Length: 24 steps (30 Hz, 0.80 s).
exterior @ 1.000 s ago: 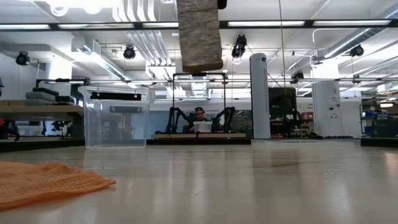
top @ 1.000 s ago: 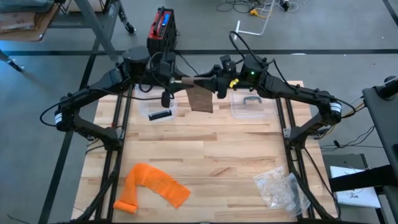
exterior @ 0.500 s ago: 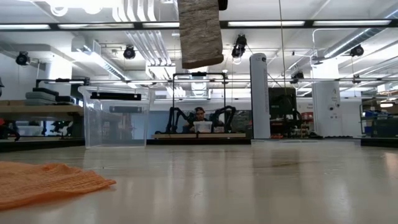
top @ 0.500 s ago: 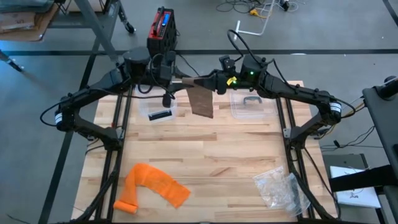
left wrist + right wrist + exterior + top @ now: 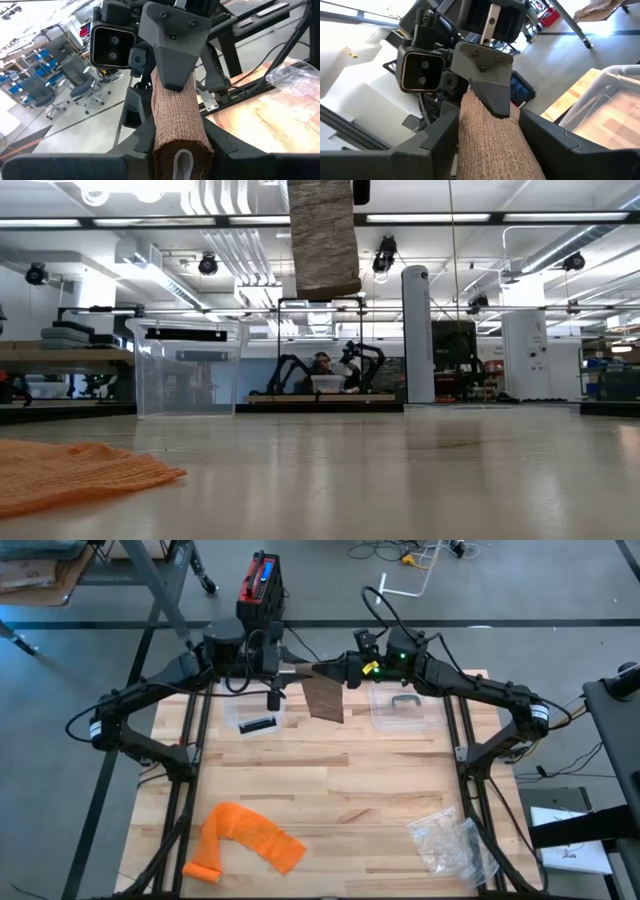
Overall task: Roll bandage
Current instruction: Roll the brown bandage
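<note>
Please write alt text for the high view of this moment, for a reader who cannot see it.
Seen from above, the left gripper and right gripper meet at the far edge of the pale wooden table, both clamped on a brown woven bandage whose loose end hangs between them. An orange mesh cloth lies near left, a crumpled clear plastic bag near right.

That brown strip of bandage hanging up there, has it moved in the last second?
Yes, slightly. In the low view the bandage has shifted a little rightward against the clear plastic bin behind it, and its hanging end sits a touch lower. Both grippers hold it above the table.
</note>
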Each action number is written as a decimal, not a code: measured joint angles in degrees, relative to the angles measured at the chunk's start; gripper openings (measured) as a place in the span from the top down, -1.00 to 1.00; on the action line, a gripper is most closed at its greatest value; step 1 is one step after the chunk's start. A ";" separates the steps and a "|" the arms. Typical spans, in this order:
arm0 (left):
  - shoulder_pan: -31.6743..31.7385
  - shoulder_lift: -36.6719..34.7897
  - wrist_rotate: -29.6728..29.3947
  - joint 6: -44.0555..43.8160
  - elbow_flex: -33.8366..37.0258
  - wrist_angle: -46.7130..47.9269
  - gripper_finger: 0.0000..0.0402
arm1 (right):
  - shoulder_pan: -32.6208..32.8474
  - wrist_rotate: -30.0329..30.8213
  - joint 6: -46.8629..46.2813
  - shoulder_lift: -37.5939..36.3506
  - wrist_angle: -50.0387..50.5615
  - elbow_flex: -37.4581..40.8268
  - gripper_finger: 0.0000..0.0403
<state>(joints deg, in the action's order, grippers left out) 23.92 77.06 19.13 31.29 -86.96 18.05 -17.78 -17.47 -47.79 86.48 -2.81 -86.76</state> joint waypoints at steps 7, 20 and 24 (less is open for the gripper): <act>0.02 0.00 -0.68 0.40 0.00 -0.26 0.57 | -0.07 -0.12 -0.19 0.00 -0.10 0.00 -0.12; 0.13 -0.11 -2.81 3.54 -0.28 -2.09 0.58 | 0.15 -1.55 -1.95 -0.02 0.22 -0.07 -0.23; 0.13 -0.11 -3.07 4.41 -0.28 -1.61 0.57 | 0.11 -1.19 -1.72 0.00 -0.44 0.01 -0.18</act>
<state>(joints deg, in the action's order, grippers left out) 24.05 76.95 16.06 35.70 -87.24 16.44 -17.67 -18.67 -49.51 86.48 -3.25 -86.75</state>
